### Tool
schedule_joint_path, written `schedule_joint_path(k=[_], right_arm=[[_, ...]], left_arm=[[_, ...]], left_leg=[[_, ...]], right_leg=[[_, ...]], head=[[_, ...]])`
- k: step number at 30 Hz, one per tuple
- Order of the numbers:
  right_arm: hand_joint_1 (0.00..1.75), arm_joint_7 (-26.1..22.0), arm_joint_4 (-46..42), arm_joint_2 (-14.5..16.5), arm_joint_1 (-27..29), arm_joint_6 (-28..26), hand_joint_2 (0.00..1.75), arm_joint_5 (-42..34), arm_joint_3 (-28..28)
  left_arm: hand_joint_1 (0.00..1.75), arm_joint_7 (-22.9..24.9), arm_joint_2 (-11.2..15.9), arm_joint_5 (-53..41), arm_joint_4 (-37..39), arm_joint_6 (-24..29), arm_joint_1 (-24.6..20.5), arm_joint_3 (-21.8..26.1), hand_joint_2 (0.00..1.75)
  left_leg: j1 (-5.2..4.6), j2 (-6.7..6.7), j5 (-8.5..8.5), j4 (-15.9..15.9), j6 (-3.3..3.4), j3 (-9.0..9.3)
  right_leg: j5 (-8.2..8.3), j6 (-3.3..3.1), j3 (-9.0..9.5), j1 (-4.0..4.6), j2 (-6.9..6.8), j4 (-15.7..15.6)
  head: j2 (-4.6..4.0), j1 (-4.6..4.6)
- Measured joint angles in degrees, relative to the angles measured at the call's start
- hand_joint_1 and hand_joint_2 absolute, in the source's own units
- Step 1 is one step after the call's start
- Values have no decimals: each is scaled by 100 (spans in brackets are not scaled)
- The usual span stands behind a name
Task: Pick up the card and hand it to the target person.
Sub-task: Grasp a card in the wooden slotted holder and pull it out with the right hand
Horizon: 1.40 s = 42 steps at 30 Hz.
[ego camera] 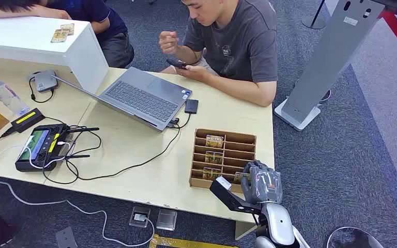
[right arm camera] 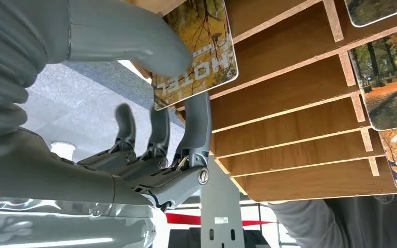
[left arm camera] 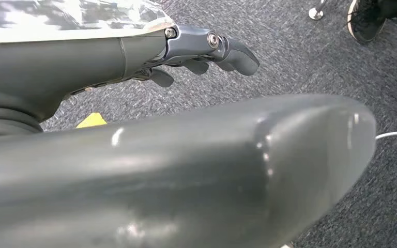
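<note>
Card: we find it (right arm camera: 196, 51) pinched between our right hand's thumb and a dark finger, at the near corner of the wooden rack, part-way out of its slot; print reads "MOTEL".
Right hand: ours (ego camera: 261, 182), at the rack's near right corner by the table edge; thumb (right arm camera: 129, 44) on the card face, one finger (right arm camera: 199, 121) behind it, remaining fingers loosely curled and apart from it.
Left hand: ours (left arm camera: 207, 51), hanging over grey carpet, fingers lightly curled, holding nothing.
Rack: wooden, slotted (ego camera: 235, 138), flat on the table (ego camera: 134, 155); further cards stand in neighbouring slots (ego camera: 214, 140).
Target person: seated across the table (ego camera: 238, 41), looking down at a phone, only one hand occupied.
Risks: we judge the pinch shallow, so the card may slip or catch on a divider; dragging could shift the rack; the person may not be ready to take it.
Room: open carpet to our right; laptop (ego camera: 142, 98) and cables crowd the left; the straight path over the rack toward the person looks free.
</note>
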Motion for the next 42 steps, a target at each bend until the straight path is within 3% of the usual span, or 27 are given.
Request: schedule_joint_path(k=[26,42], right_arm=[[167,-85,-286,-38,10,-237,175,-91,14],[166,-82,-876,-119,-1,-408,175,51,-21]], left_arm=[[0,143,2,140,-6,48,1,-183,0],[0,143,2,336,-9,51,3,-327,0]], left_leg=[[0,0,0,0,0,1],[0,0,0,0,0,1]], right_leg=[[0,0,1,0,0,0],[0,0,1,0,0,1]], head=[[0,1],[0,1]])
